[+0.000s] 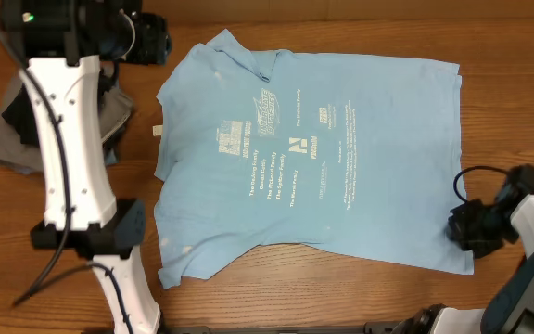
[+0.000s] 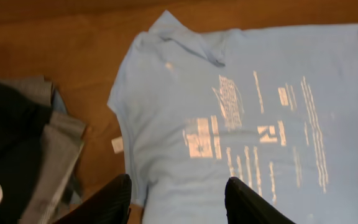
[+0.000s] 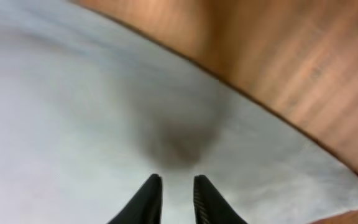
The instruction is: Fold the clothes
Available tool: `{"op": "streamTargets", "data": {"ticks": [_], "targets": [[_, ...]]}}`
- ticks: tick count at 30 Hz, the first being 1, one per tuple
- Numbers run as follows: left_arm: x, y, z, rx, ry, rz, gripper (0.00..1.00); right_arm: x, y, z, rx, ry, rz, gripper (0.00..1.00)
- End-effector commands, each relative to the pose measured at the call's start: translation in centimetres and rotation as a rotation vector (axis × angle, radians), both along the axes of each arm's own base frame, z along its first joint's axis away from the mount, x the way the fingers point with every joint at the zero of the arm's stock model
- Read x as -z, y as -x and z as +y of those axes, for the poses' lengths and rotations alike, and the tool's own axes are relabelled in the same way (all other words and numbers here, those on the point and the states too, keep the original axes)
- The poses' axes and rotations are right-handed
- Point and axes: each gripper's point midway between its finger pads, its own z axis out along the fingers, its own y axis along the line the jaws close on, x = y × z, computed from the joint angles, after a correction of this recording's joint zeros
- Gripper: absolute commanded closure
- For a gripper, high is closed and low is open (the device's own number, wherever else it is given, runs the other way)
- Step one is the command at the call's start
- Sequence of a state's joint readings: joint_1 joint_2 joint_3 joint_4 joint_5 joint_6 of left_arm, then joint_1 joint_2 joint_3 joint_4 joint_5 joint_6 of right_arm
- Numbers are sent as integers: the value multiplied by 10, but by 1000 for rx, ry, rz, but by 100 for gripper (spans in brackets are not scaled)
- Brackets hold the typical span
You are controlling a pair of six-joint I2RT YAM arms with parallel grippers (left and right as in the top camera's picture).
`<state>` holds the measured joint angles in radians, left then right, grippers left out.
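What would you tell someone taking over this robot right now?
Left gripper: open, empty, over the light blue T-shirt's sleeve end.
Right gripper: fingers nearly together, low over the hem corner; grip unclear.
The T-shirt lies spread flat on the table, print up; black and grey garments are piled off its sleeve end.
Done: shirt laid out. Left: every fold, then the pile.

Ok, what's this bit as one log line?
T-shirt: flat, unfolded | left gripper: open, near sleeve | right gripper: slightly open, over hem corner
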<state>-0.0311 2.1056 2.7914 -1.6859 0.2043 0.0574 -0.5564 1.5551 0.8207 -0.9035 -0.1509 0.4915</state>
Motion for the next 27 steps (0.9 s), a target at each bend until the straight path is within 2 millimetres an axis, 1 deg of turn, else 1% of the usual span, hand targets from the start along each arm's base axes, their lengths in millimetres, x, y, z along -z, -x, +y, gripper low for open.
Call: {"op": "streamTargets", "data": {"ticks": [1,4,6,8,9,10,13,16,19,21,22,24,25,27], "targets": [[27,19,1,-14,-6,129,49,-50,-40,1,-142,-5,-210,74],[64,34,2,-28,-6,278,52,-85,-54,9,-186,-25,-328,66],[89,45,3,-39,-5,378,53,-103,-58,13,-212,-28,-381,61],[114,59,0,-38,8,483,56,-114,-57,16,-216,-20,-405,59],[123,64,-2,-37,17,525,57,-117,-56,17,-216,-17,-412,59],[134,71,-5,-31,34,572,59,-119,-54,18,-217,-17,-416,58],[157,91,-10,-15,56,681,62,-124,-52,24,-242,-33,-432,58],[171,108,-9,-14,46,751,61,-125,-50,32,-246,-77,-438,58],[187,122,4,-65,-22,824,60,-125,-49,34,-245,-86,-432,56],[202,127,16,-126,-72,854,59,-125,-49,34,-248,-86,-432,55],[210,128,18,-136,-74,861,61,-124,-48,34,-252,-84,-432,55],[228,128,15,-147,-53,865,72,-124,-48,33,-256,-81,-432,54],[241,128,14,-146,-41,862,78,-124,-49,33,-259,-80,-433,54],[260,135,13,-147,-39,878,85,-124,-48,33,-262,-79,-432,53]]}}
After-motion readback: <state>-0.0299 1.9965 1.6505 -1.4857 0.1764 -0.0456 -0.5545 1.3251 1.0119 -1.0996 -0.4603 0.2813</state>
